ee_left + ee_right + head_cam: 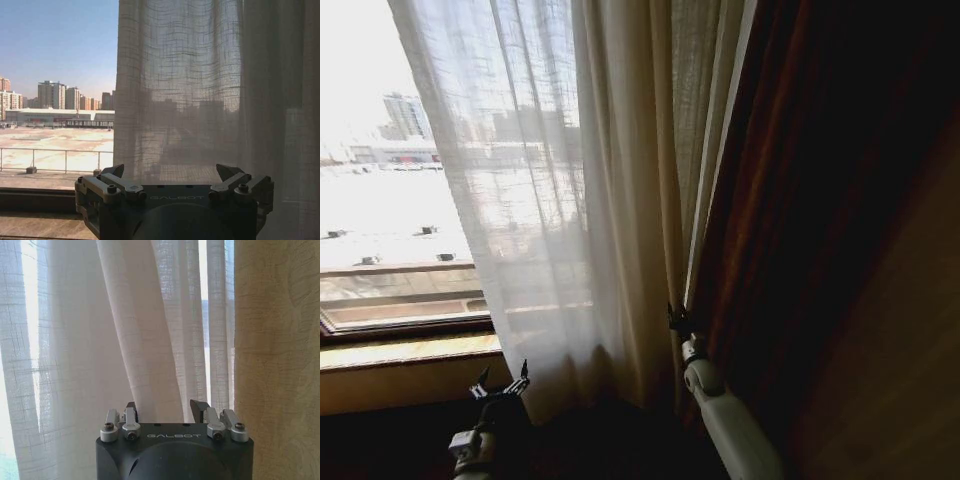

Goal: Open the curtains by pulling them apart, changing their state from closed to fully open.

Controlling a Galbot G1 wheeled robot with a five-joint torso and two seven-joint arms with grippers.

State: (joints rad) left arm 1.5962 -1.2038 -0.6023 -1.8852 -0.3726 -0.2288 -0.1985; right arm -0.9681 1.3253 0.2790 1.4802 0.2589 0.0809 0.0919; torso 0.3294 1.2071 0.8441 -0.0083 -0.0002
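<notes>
The sheer white curtains point(570, 200) hang bunched in pleats across the middle of the head view, leaving the window's left part uncovered. My right gripper point(677, 320) is raised at the curtains' right edge, next to the dark drape. In the right wrist view the right gripper point(165, 407) is open, and a fold of the curtains point(150, 355) runs down between its fingers. My left gripper point(502, 384) sits low, near the curtains' left hem. In the left wrist view the left gripper point(172, 172) is open and holds nothing, with the curtains point(200, 90) hanging just beyond it.
A dark brown drape point(820, 200) fills the right side. A wooden window sill point(405, 350) and the window frame point(400, 310) run along the lower left. City buildings point(55, 95) show through the bare glass.
</notes>
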